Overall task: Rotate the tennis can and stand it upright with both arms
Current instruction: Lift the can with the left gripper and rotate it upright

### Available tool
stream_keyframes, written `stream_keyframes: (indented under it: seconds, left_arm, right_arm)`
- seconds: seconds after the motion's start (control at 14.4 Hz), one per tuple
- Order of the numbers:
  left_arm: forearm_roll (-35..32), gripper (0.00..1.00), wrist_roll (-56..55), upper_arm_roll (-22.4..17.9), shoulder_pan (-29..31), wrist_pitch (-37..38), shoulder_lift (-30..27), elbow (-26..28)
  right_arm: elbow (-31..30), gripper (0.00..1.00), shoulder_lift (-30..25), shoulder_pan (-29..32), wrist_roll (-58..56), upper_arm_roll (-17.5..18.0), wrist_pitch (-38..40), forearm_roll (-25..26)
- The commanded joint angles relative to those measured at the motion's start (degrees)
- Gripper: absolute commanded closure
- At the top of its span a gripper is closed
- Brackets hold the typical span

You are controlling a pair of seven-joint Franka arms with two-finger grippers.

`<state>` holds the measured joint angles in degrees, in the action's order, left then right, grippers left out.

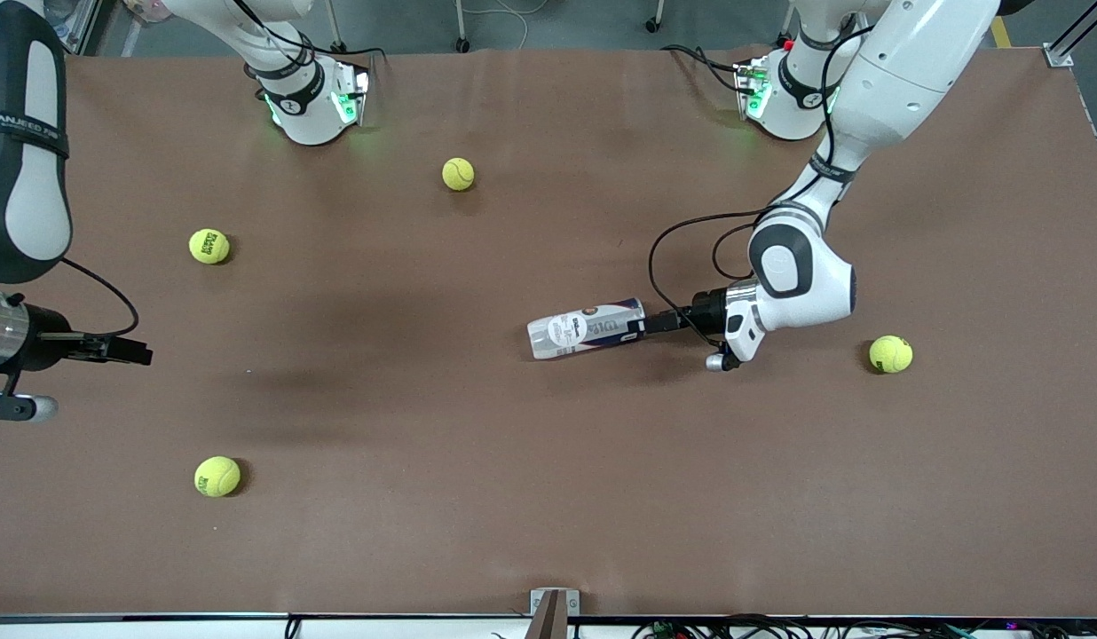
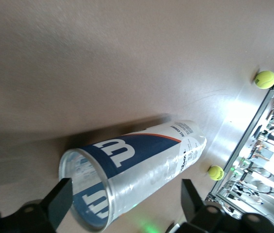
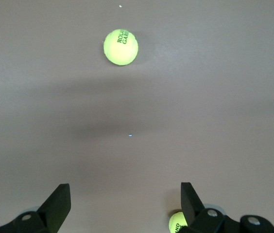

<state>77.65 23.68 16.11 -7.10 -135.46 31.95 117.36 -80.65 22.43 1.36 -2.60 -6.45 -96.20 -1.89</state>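
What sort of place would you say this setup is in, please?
Probably a robotics lab: two white jointed robot arms, left gripper at a clear plastic tennis can, right gripper waiting, over a brown-covered table with scattered yellow-green tennis balls.

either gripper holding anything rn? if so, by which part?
Nothing held. The left gripper is open, its fingers straddling the open-end rim of the lying tennis can without closing. The right gripper is open over bare table, waiting.

table [image 1: 513, 497]: brown, matte | floor [image 1: 557, 22]: grey | lighting: even
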Motion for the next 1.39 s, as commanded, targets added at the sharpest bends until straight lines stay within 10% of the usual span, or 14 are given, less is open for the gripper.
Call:
stream_keyframes:
  seconds: [0.0,0.28,0.69,1.04,1.32]
  left_arm:
    - [5.12,0.32,3.56,0.33,-1.07,-1.38,-0.04,0.5]
    - [7.68,0.76,5.33,0.42,-0.99,-1.38,-0.04,0.86]
    - [9.97,0.99,5.33,0.5,-0.55,-1.3,-1.1,-1.51]
    - [7.7,1.0,2.0,0.07,-0.19,-0.94,-5.04,-4.76]
    - [-7.03,1.0,-11.23,0.24,0.07,-0.59,-8.47,-8.01]
  right_arm:
    - [-0.57,0.0,-1.6,0.49,-0.22,1.26,-0.39,2.66]
    - [1.37,0.0,-1.34,0.14,-0.22,1.62,-0.3,4.61]
    - [1.11,0.0,-3.7,-0.04,0.4,1.79,3.54,3.73]
    - [-1.34,0.0,-8.36,-1.71,0.4,1.79,6.12,3.47]
    - [-7.3,0.0,-13.63,-1.36,0.4,1.79,5.59,3.2]
